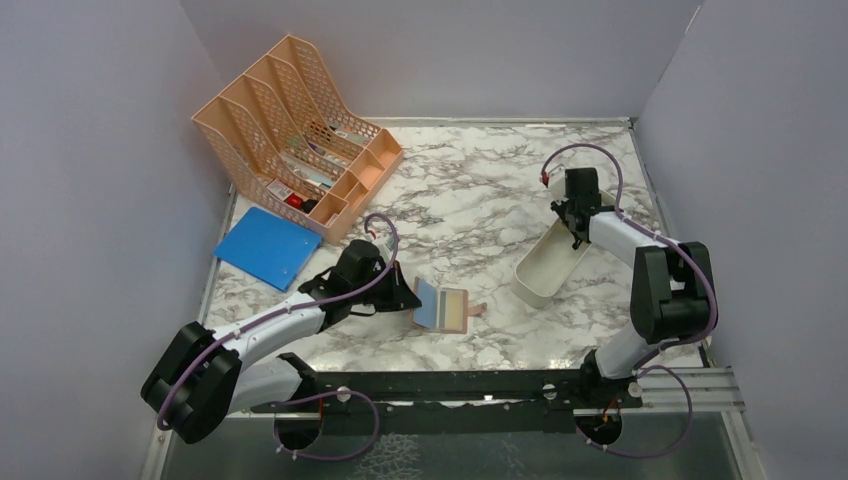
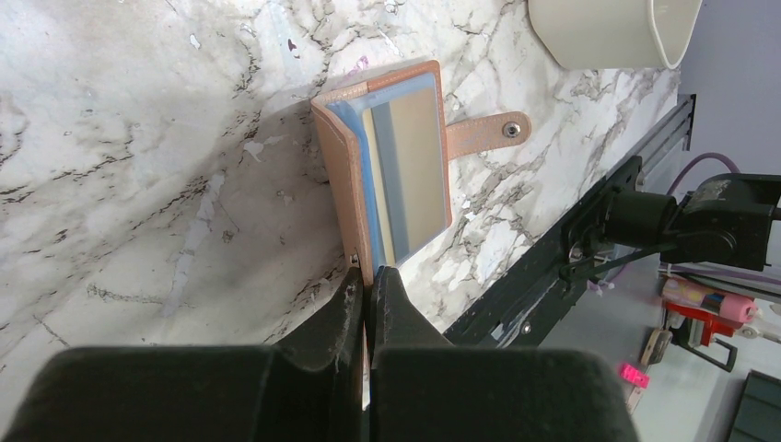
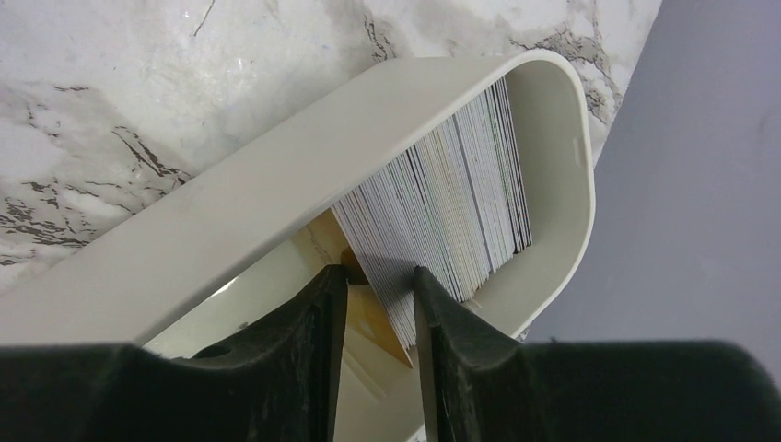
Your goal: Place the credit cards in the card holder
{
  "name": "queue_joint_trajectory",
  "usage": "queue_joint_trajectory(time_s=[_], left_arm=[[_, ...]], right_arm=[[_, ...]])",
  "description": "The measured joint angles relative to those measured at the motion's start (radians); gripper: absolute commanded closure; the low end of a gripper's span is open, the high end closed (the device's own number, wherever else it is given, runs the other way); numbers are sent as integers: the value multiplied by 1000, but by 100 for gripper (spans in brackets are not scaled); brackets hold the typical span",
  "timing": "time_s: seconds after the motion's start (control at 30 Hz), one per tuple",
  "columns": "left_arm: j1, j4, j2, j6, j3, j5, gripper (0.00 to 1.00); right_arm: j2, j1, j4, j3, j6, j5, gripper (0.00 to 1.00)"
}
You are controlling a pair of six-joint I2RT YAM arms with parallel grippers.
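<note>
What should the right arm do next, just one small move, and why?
Probably close the right gripper on the cards between its fingers. The jaws stand apart, straddling the near end of the stack standing in the tray, with nothing gripped yet as far as I can tell. The left gripper pinches the wallet, holding it open.

A: Where is the left arm (image 1: 270, 325)?
B: Stretched low to the middle. The left gripper (image 2: 370, 276) is pinched tight on the card holder (image 2: 405, 166).
A: And the right arm (image 1: 630, 235)?
B: Reaching far, tipped down. The right gripper (image 3: 379, 274) has its fingers a bit apart.
</note>
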Motion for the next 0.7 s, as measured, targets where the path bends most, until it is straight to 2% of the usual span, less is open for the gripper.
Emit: queue_joint_trajectory(time_s=[0.37, 0.7], left_arm=[[0, -2, 0, 0, 0, 0, 100], [0, -3, 0, 0, 0, -1, 100]], right_arm=[[-32, 0, -2, 0, 2, 1, 79], [-59, 0, -53, 5, 20, -18, 99]])
